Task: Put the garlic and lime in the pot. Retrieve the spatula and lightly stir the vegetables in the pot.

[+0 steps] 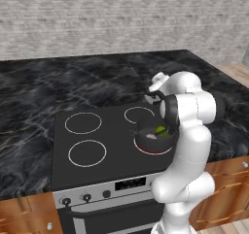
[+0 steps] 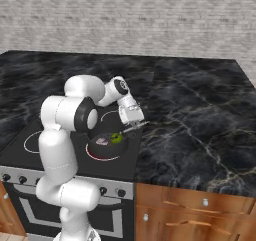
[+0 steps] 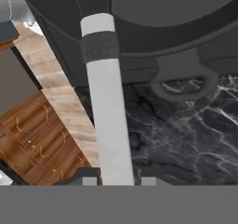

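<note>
The small, shallow, dark grey round pot [image 1: 154,137] sat on the front right burner ring of the black glass stovetop [image 1: 104,143]. Inside the pot lay both vegetables: the pale pinkish-white lumpy garlic bulb [image 1: 151,136] and, just beside it, the smooth yellow-green lime ball [image 1: 161,130]. So the 1st part of the task looked done.

The two-finger gripper [image 2: 134,126] hung just over the pot's rim, on the side nearest the black marble counter [image 2: 200,120]. Its jaws were clamped on the pale grey handle of a long spatula [image 3: 106,107], which carried 1 dark band and reached forward over the pot's rim. So the spatula had been fetched too.

What remained, as I judged it, was the light stirring itself; the spatula's dark end was visible across the lime, but I could not tell whether it touched the vegetables.
</note>
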You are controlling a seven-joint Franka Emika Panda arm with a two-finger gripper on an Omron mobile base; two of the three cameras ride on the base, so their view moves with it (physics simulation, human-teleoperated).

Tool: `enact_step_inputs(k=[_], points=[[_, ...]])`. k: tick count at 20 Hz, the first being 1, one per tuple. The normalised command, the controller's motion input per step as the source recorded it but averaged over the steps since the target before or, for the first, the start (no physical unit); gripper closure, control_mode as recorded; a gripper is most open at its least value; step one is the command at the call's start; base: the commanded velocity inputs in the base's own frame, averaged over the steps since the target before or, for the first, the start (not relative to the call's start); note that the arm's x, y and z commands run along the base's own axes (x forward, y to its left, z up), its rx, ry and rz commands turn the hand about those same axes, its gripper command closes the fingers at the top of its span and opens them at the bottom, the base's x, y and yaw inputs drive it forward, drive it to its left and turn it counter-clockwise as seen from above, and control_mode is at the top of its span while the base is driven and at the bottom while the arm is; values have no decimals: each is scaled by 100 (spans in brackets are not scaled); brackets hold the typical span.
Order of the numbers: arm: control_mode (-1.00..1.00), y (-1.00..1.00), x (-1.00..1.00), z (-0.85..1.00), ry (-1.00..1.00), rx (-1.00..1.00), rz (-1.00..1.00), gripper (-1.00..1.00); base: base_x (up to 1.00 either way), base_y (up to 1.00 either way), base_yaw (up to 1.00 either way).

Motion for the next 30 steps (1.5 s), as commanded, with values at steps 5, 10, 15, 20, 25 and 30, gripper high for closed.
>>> enact_step_inputs(k=[5, 10, 15, 20, 25, 30], points=[[-100, 15, 16, -6, 4, -2, 3, 100, 0, 0, 0], [-100, 15, 43, -17, 4, -3, 0, 100, 0, 0, 0], [-100, 3, 79, -2, 0, -2, 0, 100, 0, 0, 0], [-100, -6, -8, 19, -3, 0, 1, 100, 0, 0, 0], [-100, 1, -32, 40, -8, 1, 10, 100, 0, 0, 0], [-100, 16, -1, -2, 0, 0, 18, 100, 0, 0, 0]])
